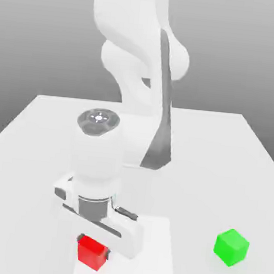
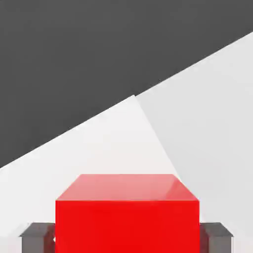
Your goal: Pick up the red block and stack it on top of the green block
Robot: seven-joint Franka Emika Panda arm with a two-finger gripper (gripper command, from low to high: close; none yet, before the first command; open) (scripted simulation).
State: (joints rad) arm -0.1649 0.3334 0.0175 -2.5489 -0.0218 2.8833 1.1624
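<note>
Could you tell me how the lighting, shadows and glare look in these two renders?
Exterior view: soft, even light on the white table, with no hard shadow beside the green block. Hand view: the red block has a glossy sheen on its top face and a flat, saturated front.

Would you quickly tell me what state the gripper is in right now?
Gripper: closed on the red block, which sits on the table.

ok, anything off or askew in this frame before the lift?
Nothing stands out. The red block sits flat on the white table, square between the gripper fingers, which are closed on its two sides. The green block rests upright and apart, toward the exterior view's right. No damage or tilt visible.
</note>
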